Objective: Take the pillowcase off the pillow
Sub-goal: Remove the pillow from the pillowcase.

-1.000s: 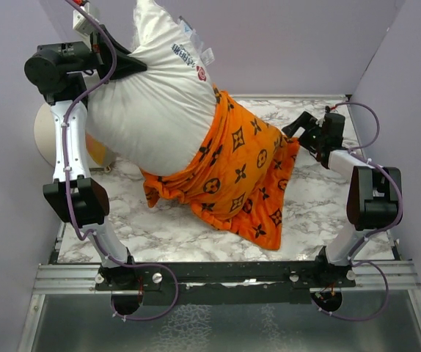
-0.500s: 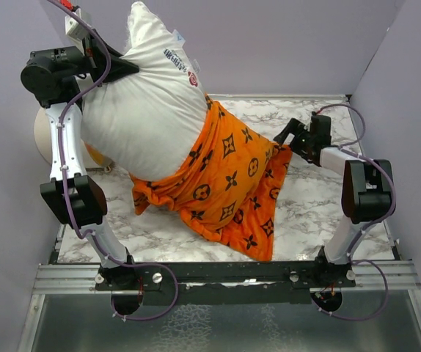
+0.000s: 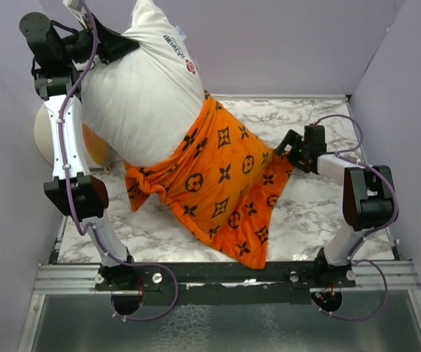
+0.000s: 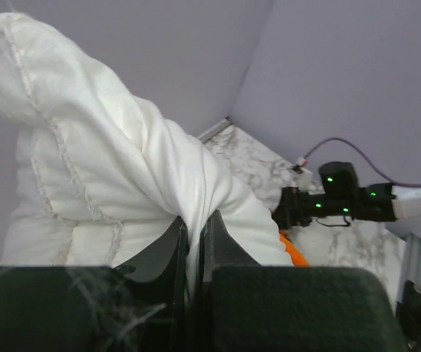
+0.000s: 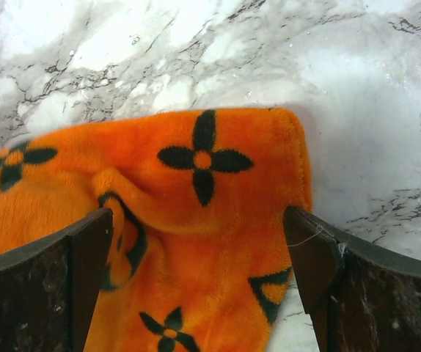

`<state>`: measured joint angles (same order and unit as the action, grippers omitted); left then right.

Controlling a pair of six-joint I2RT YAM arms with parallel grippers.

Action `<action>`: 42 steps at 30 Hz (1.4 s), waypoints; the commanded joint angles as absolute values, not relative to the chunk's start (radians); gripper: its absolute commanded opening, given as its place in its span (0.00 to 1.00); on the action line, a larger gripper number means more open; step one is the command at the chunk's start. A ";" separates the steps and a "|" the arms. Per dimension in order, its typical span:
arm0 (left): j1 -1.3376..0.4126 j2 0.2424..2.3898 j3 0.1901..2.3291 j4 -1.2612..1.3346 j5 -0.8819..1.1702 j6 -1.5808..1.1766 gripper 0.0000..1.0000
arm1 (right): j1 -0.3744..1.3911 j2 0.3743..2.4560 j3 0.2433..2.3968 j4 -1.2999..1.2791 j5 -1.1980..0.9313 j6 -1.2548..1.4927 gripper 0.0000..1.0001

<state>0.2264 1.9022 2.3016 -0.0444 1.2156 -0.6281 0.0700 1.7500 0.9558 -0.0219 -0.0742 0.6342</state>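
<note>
White marble-pattern tabletop (image 3: 309, 220), lavender walls (image 3: 291, 44), cream round object (image 3: 44, 132) at left edge, aluminium rail (image 3: 218, 282)

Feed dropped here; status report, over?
Left gripper shut on pillow, raised. Right gripper open astride pillowcase corner. Pillowcase covers pillow's lower end. Nothing blocking.

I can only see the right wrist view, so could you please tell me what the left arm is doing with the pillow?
Observer: The left gripper is shut on a pinched corner of the white pillow, holding that end up high.
Operator: Thank you. How much of it is covered?
Observer: From above, its upper part is bare. The orange pillowcase wraps only the lower end and drapes onto the marble table.
Operator: And where does my right gripper sit from above?
Observer: It is open at the pillowcase's far right corner, at the opposite end from the lifted pillow.
</note>
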 commanded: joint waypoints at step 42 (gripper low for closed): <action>0.021 1.506 1.920 -0.432 0.637 0.350 0.00 | 0.243 1.833 0.887 -0.063 -0.061 0.614 0.78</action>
<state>0.0566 1.5623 1.9213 -0.5213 0.6056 0.3546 0.2089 1.7493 0.9024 0.0536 0.0029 0.5720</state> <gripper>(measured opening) 0.061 0.844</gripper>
